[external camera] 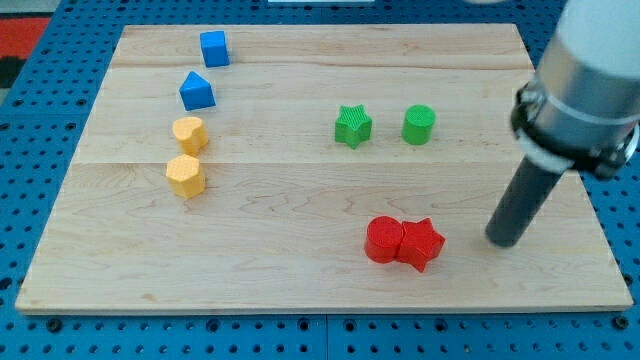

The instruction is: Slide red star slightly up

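The red star (pixel 422 243) lies on the wooden board (pixel 300 260) near the view's bottom, right of centre. A red round block (pixel 383 240) touches its left side. My tip (pixel 503 240) is down on the board to the right of the red star, about level with it, with a gap between them. The rod slants up to the view's right into the arm's grey body.
A green star (pixel 352 126) and a green cylinder (pixel 419 124) sit above the red blocks. At the view's left are a blue cube (pixel 214 48), a blue block (pixel 196 91) and two yellow blocks (pixel 188 133) (pixel 185 176). Blue pegboard surrounds the board.
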